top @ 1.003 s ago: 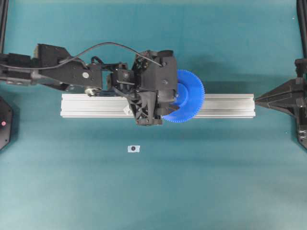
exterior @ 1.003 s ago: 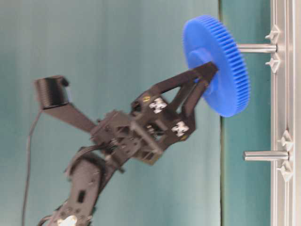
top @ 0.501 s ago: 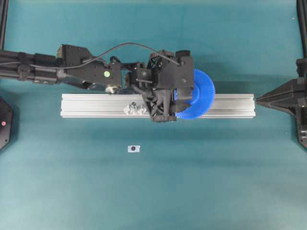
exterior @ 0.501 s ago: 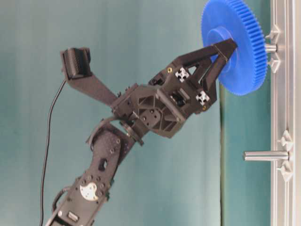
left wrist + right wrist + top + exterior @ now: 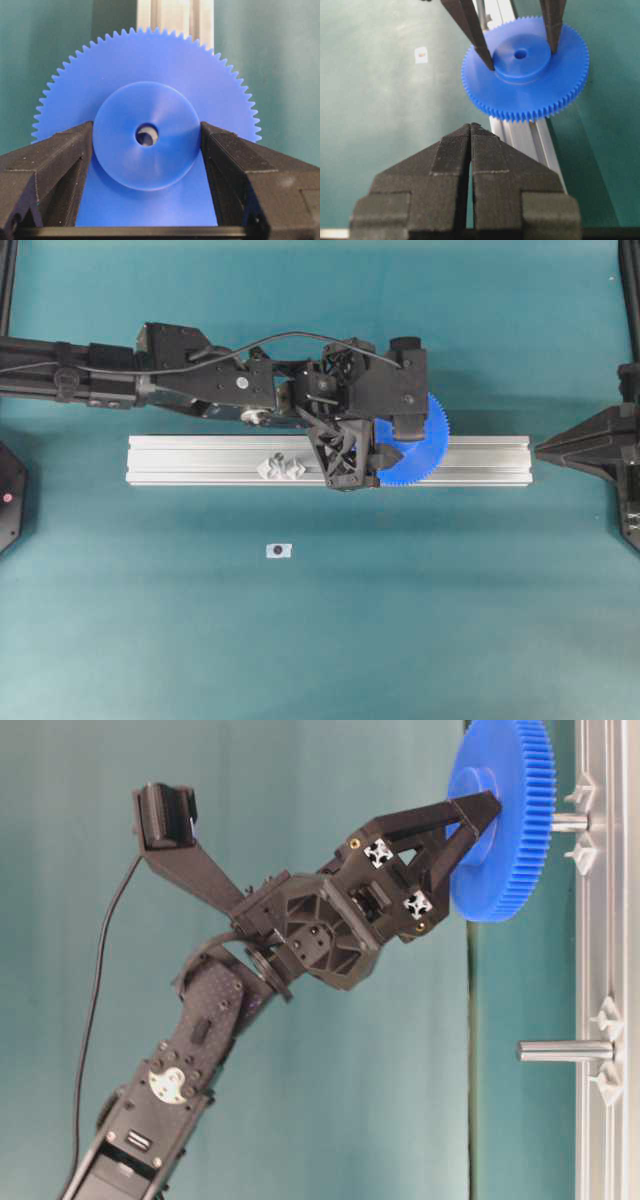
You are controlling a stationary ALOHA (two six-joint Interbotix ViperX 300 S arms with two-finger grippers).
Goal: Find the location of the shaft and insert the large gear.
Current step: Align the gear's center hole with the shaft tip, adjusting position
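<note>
The large gear (image 5: 150, 65), a bright blue toothed disc, is held by its raised hub between the fingers (image 5: 60, 160) of my left gripper (image 5: 147, 145). In the table-level view the large gear (image 5: 505, 830) stands flat-on to the rail with the shaft (image 5: 568, 821) running into its far face. Something pale grey shows inside the centre hole in the left wrist view. From overhead, the left gripper (image 5: 378, 445) and gear (image 5: 422, 448) sit over the rail's right half. My right gripper (image 5: 471, 127) is shut on nothing, off the rail's right end (image 5: 540, 448).
The long aluminium rail (image 5: 190, 460) lies across the middle of the teal table. A second pin (image 5: 565, 1049) with clear blocks (image 5: 283, 468) stands bare on it, left of the gear. A small white tag (image 5: 279, 551) lies in front of the rail.
The left arm has carried the gear right and down toward the rail, straightening it from a tilt. The shaft, bare a second ago, now reaches into the gear.
</note>
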